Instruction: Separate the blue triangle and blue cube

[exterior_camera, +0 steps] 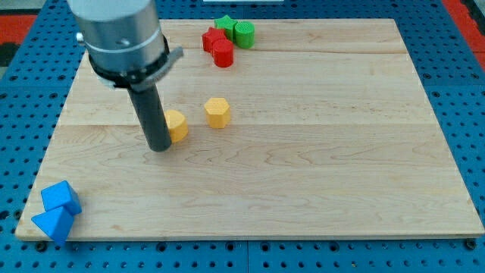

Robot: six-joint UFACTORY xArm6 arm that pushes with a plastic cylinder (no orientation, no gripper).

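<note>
The blue cube (61,198) sits at the board's bottom left corner. The blue triangle (53,224) lies just below it, touching it, at the very corner edge. My tip (160,147) rests on the board left of centre, well up and to the right of both blue blocks. It stands right beside a yellow block (176,125), on that block's left side, and seems to touch it.
A second yellow block (217,112) lies right of the first. At the view's top, a red block (212,38), a red cylinder (223,53), a green star-like block (225,26) and a green cylinder (244,33) cluster together. The wooden board (318,167) lies on blue pegboard.
</note>
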